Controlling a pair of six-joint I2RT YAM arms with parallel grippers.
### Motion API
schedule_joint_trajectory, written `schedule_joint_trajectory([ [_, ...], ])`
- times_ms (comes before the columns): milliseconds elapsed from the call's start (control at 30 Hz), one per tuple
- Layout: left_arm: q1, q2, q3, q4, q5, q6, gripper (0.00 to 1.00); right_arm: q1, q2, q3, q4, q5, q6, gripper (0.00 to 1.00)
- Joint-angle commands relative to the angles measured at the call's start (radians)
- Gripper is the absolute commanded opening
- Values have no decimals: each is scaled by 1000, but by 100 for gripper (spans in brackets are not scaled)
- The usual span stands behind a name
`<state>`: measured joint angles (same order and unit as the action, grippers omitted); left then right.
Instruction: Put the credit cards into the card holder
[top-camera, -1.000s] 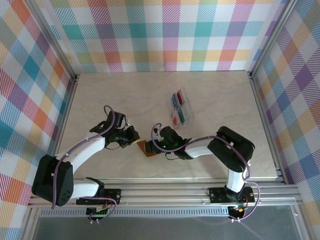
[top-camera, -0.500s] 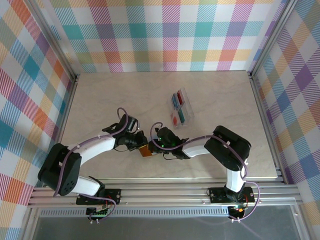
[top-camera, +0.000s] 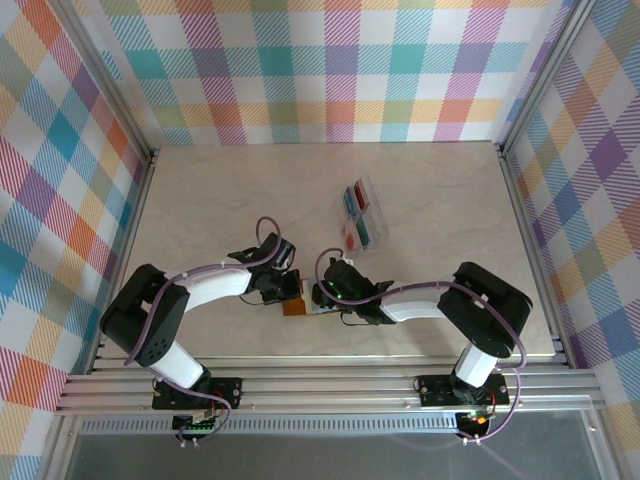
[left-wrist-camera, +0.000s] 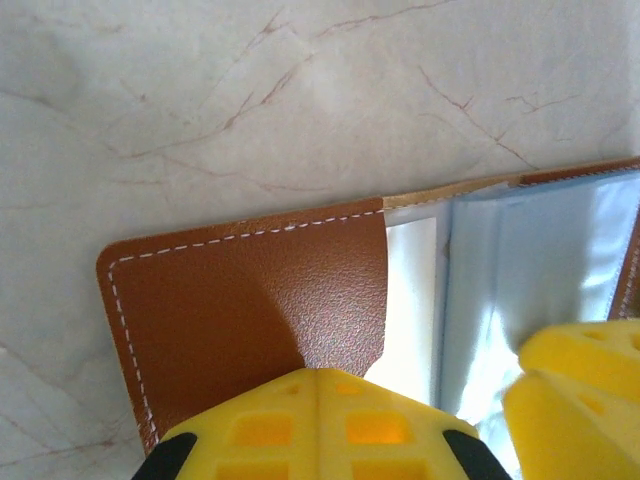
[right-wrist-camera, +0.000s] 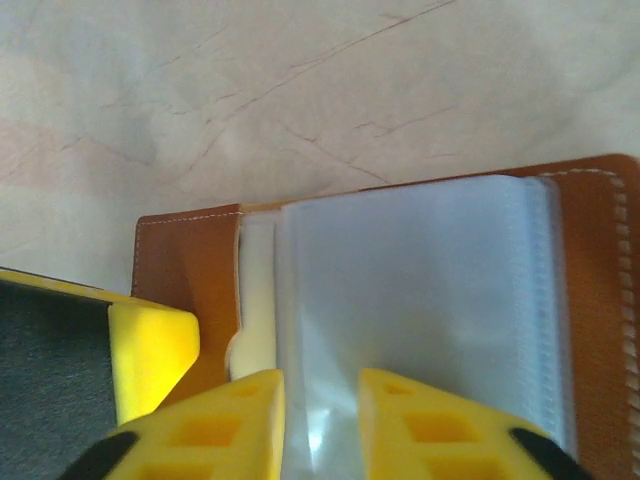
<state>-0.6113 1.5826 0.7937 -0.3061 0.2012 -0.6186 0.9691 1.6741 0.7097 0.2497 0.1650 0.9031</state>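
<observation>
Seen from above, a small brown leather fold-over card holder (top-camera: 296, 305) lies open on the pale marbled table (top-camera: 220, 200), near the front edge, at about 7 o'clock from the table's middle. My two arms meet over it.

The left gripper (top-camera: 289, 290) reaches in from 9 o'clock. In the left wrist view its yellow fingers (left-wrist-camera: 315, 400) are closed together, with the tip at the near edge of the stitched leather flap (left-wrist-camera: 250, 300). I cannot tell whether any leather is pinched between them.

The right gripper (top-camera: 318, 296) comes in from 3 o'clock. In the right wrist view its two yellow fingertips (right-wrist-camera: 322, 385) stand a narrow gap apart over the stack of clear plastic pockets (right-wrist-camera: 420, 300) inside the holder. I cannot tell whether they press on the plastic. The left gripper's yellow and black finger sits at 8 o'clock in that view.

The credit cards (top-camera: 370, 231), thin plastic rectangles in red, blue and teal-green, sit in a clear plastic tray (top-camera: 365, 182), apart from the holder at about 1 o'clock from it.
</observation>
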Motion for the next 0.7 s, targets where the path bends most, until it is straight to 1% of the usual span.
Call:
schedule_joint_trajectory([
  [0, -10, 40, 17, -134, -93, 54, 4, -1, -57, 25, -257, 79, -116, 40],
  [100, -16, 64, 22, -133, -62, 65, 3, -5, -96, 72, -327, 77, -175, 43],
  [167, -27, 76, 21, -126, -55, 69, 2, -7, -107, 105, -362, 69, -225, 39],
  [233, -33, 79, 17, -114, -57, 72, 2, -13, -97, 164, -432, 78, -270, 24],
  [300, -34, 83, 7, -97, -55, 69, 2, -16, -79, 218, -476, 83, -318, 16],
  [333, -33, 86, 6, -92, -55, 71, 2, -17, -68, 241, -495, 83, -334, 14],
  [400, -34, 93, 3, -85, -52, 71, 2, -19, -41, 286, -528, 87, -358, 14],
  [500, -34, 99, -1, -72, -46, 66, 1, -30, -2, 330, -543, 71, -384, 18],
  [667, -33, 82, -11, -70, -50, 61, 1, -39, 53, 356, -545, 42, -401, 21],
])
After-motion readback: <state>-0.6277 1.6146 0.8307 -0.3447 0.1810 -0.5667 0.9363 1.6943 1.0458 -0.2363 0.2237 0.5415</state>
